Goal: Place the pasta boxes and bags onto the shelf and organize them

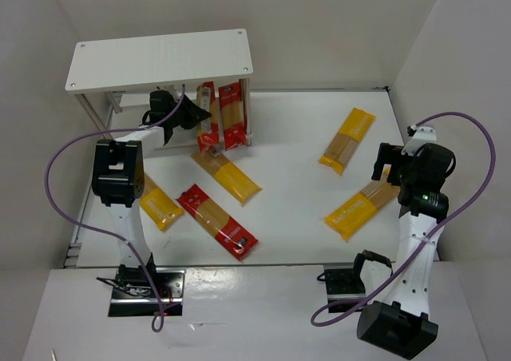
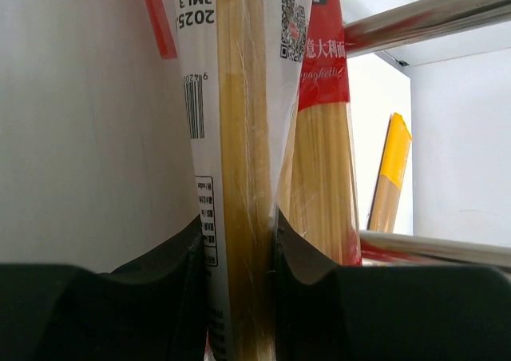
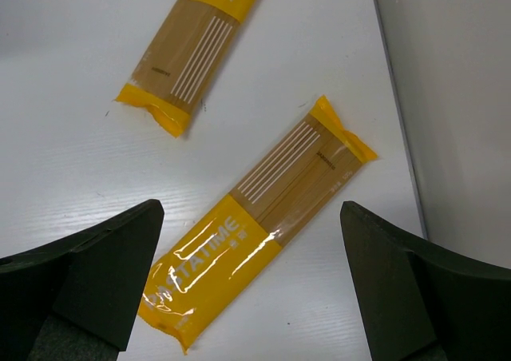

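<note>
The white shelf (image 1: 160,57) stands at the far left. My left gripper (image 1: 194,115) reaches under its board and is shut on a red spaghetti packet (image 1: 207,115), held upright; the left wrist view shows my left gripper (image 2: 239,297) clamped on its clear window (image 2: 239,153). A second red packet (image 1: 233,117) stands right beside it, also in the left wrist view (image 2: 323,137). My right gripper (image 1: 386,166) hangs open and empty above a yellow packet (image 1: 359,210); in the right wrist view my right gripper (image 3: 249,245) is over that packet (image 3: 263,217).
Loose on the table lie a yellow packet (image 1: 226,176), a red packet (image 1: 217,221), a yellow packet (image 1: 160,206) by the left arm and a yellow packet (image 1: 347,140) at the right, also in the right wrist view (image 3: 192,49). White walls enclose the table. Shelf legs (image 2: 423,13) are close to the left gripper.
</note>
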Controlling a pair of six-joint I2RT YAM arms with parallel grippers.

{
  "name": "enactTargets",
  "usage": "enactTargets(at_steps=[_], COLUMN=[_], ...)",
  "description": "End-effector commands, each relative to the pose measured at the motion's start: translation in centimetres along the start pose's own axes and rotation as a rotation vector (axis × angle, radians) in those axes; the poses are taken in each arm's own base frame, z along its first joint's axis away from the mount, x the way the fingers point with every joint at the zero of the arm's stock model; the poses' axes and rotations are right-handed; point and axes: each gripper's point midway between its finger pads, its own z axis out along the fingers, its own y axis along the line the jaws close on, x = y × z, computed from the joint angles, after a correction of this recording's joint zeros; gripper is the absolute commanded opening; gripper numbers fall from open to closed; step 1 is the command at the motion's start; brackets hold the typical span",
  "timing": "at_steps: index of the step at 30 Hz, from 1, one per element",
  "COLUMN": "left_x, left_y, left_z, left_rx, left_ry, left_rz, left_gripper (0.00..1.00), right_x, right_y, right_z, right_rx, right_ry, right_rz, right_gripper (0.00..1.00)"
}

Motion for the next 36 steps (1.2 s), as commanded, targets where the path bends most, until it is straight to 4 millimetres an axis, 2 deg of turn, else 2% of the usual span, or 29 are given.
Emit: enactTargets(at_steps=[1, 2, 6, 8, 13, 14, 16, 18, 19, 23, 24, 26, 27, 28, 30, 35, 36], left_x=[-4.6, -4.1, -4.5, -4.0, -3.7, -3.9, -4.2, -4.2, -4.2, -4.2, -4.0, -4.0, -3.7, -3.7, -4.1, -3.2, -3.7], left_y=[-6.0, -5.3, -5.1, -4.7, -4.8, -4.7, -4.9, -4.9, -4.9, -4.9, -4.7, -4.7, -4.1, -4.1, -4.5, -3.8, -3.5], left_z=[0.1, 0.4, 0.7, 1.2, 1.3, 1.4, 1.4, 1.4, 1.4, 1.4, 1.4, 1.4, 1.4, 1.4, 0.9, 0.2, -0.3], left_rx=[0.16, 0.146, 0.135, 0.116, 0.105, 0.095, 0.1, 0.099, 0.099, 0.099, 0.094, 0.094, 0.073, 0.073, 0.071, 0.046, 0.04], left_ry=[-0.121, -0.108, -0.117, -0.112, -0.102, -0.112, -0.118, -0.119, -0.119, -0.119, -0.113, -0.113, -0.108, -0.108, -0.125, -0.117, -0.127], left_rz=[0.103, 0.102, 0.121, 0.125, 0.13, 0.129, 0.145, 0.154, 0.154, 0.154, 0.15, 0.15, 0.141, 0.14, 0.154, 0.142, 0.148], left_gripper=[0.0, 0.0, 0.0, 0.0, 0.01, 0.06, 0.25, 0.35, 0.45, 0.63, 0.73, 0.79, 0.83, 0.89, 0.92, 0.94, 0.95], right_x=[-1.1, -1.1, -1.1, -1.1, -1.0, -1.0, -1.0, -1.0, -1.0, -1.0, -1.0, -1.0, -1.0, -1.0, -1.0, -1.0, -1.0], right_y=[-0.5, -0.5, -0.3, -0.2, 0.2, 0.2, 0.3, 0.3, 0.3, 0.3, 0.3, 0.3, 0.3, 0.3, 0.3, 0.3, 0.3], right_z=[-0.2, -0.2, -0.2, -0.2, -0.2, -0.2, -0.2, -0.2, -0.2, -0.2, -0.2, -0.2, -0.2, -0.2, -0.2, -0.2, -0.2], right_rx=[0.016, 0.016, 0.006, -0.004, -0.025, -0.025, -0.034, -0.034, -0.034, -0.034, -0.034, -0.034, -0.034, -0.034, -0.034, -0.034, -0.034], right_ry=[-0.057, -0.057, -0.058, -0.059, -0.054, -0.054, -0.055, -0.055, -0.055, -0.055, -0.055, -0.055, -0.055, -0.055, -0.055, -0.055, -0.055], right_rz=[-0.008, -0.008, -0.008, -0.019, -0.027, -0.027, -0.027, -0.027, -0.027, -0.027, -0.027, -0.027, -0.027, -0.027, -0.027, -0.027, -0.027], right_gripper=[1.0, 1.0, 1.0, 1.0, 1.0, 1.0, 1.0, 1.0, 1.0, 1.0, 1.0, 1.0, 1.0, 1.0, 1.0, 1.0, 1.0])
